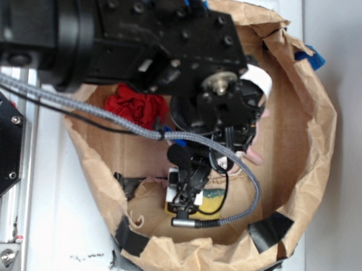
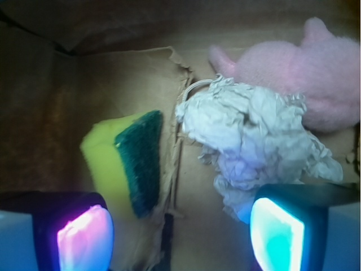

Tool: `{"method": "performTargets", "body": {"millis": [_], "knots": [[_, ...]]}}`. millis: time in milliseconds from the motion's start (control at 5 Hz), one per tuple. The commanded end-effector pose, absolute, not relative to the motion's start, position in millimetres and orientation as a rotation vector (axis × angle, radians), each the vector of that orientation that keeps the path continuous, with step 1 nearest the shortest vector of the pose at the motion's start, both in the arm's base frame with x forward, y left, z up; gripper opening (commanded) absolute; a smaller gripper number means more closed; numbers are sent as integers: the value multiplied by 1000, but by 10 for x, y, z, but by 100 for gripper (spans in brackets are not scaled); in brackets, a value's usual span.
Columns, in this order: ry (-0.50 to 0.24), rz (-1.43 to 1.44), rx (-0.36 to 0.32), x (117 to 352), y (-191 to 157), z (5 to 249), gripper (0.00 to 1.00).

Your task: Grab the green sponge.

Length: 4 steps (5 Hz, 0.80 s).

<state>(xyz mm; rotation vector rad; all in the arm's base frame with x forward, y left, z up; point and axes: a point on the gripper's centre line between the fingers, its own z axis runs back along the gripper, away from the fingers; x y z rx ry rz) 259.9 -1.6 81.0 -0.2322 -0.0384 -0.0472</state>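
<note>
Your tool [image 2: 180,231] hung wide above the sponge [image 2: 127,161], mid-approach; you needed to shift left, then descend.

Between the two lit fingertips of the gripper [image 2: 180,231] lies a lane of bare cardboard floor, open ahead. The green sponge [image 2: 127,164] flanks it on one side, tilted, just ahead of the pink-lit pad; the crumpled white paper wad [image 2: 248,141] crowds the other side, reaching down to the cyan-lit pad. Behind the wad a pink plush toy [image 2: 304,73] blocks the far corner. The brown paper bag wall [image 1: 307,140] rings everything, with a red cloth ball [image 1: 136,105] near its rim
</note>
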Motion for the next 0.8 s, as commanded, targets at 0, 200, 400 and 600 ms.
{"method": "performTargets", "body": {"millis": [0,200,400,600], "knots": [[-45,-145,-247,2474,-230,978,100],[-33,-133,-245,2451,-225,997,100],[-11,-134,-231,2461,-277,957,100],[14,-163,-243,2488,-334,893,100]]}}
